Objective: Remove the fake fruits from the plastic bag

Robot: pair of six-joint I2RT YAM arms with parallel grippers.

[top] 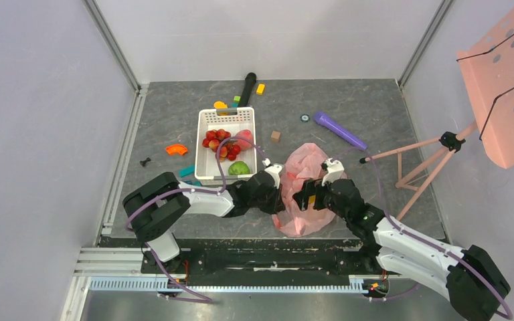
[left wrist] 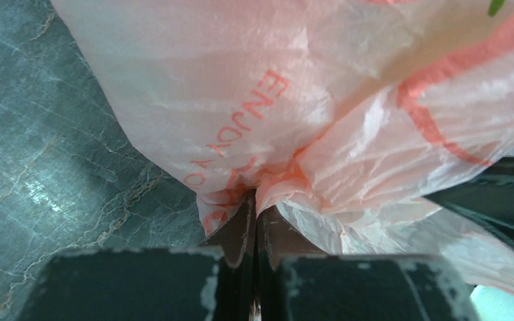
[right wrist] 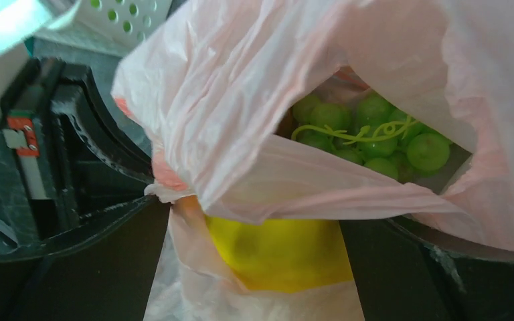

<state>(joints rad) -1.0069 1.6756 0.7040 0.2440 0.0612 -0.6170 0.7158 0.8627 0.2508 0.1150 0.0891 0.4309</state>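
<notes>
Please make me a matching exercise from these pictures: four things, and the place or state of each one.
Things:
1 green grapes
2 yellow fruit
3 green apple
4 left gripper

Places or states:
a in the white basket
b shut on the plastic bag
c loose inside that bag
d between the right gripper's open fingers

Pairs: 1-c, 2-d, 3-a, 4-b

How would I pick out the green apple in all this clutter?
Find the white basket left of centre in the overhead view. The green apple lies in its near right corner, the one green piece beside the red fruits.
</notes>
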